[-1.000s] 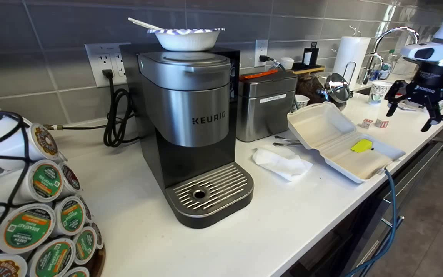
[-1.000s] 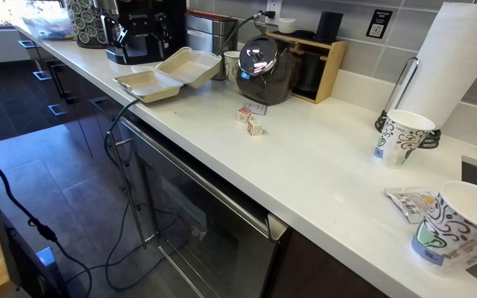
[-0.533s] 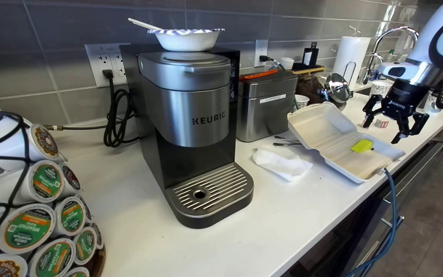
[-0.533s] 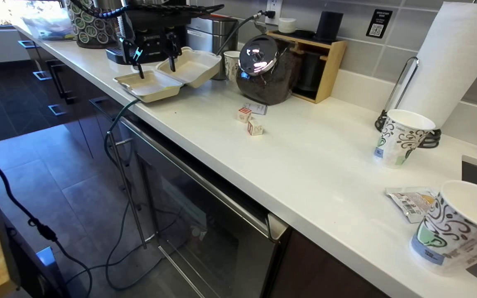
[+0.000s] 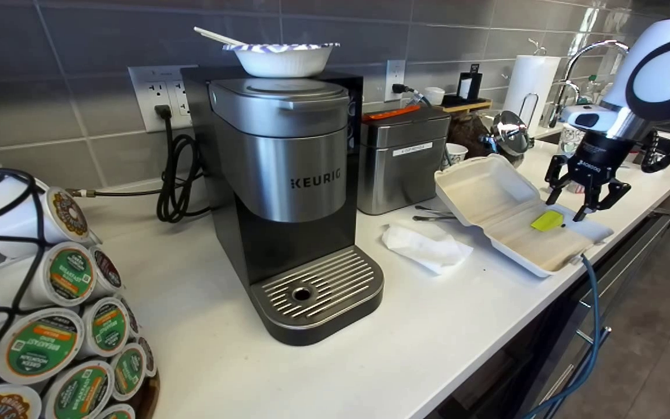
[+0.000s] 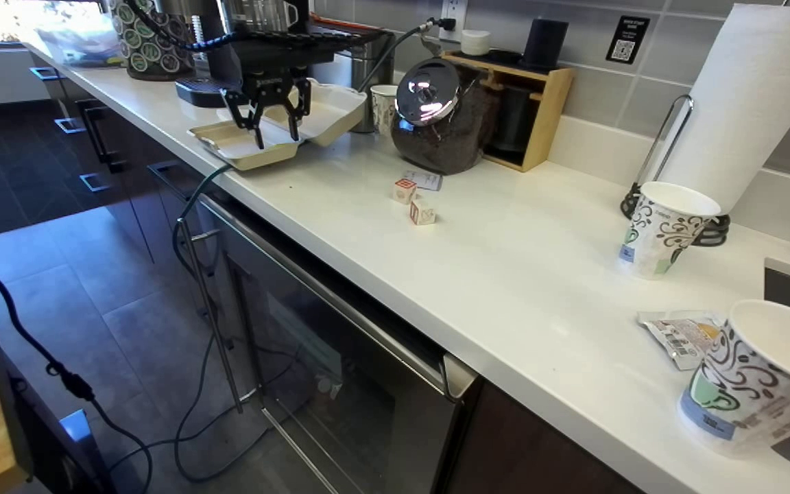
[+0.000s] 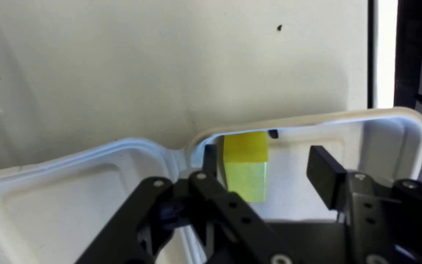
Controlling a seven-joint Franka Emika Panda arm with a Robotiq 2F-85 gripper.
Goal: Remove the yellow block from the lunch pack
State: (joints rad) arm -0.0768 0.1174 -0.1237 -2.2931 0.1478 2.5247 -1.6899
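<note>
The yellow block [image 5: 547, 220] lies inside one half of the lunch pack [image 5: 521, 250], a white foam clamshell standing open on the counter. My gripper [image 5: 565, 208] has its fingertips low over that half, beside the block. In the wrist view the jaws are apart, with the yellow block [image 7: 245, 167] between them. A narrow gap separates it from the left finger [image 7: 210, 161]; the right finger [image 7: 324, 176] is well clear of it. The near rim of the lunch pack [image 7: 306, 119] crosses that view. My gripper [image 6: 277, 139] blocks part of the lunch pack [image 6: 251, 161] in an exterior view, where I cannot make out the block.
Two small lettered cubes [image 6: 414, 201] sit on the counter near a glass jar [image 6: 436, 137]. The coffee machine [image 5: 288, 174], a metal bin [image 5: 405, 163] and a crumpled napkin [image 5: 428, 247] are close to the pack. A blue cable [image 5: 594, 314] hangs over the counter edge.
My gripper has come down and across to the lunch pack, and its jaws have drawn partly together. The block and the pack stay where they were.
</note>
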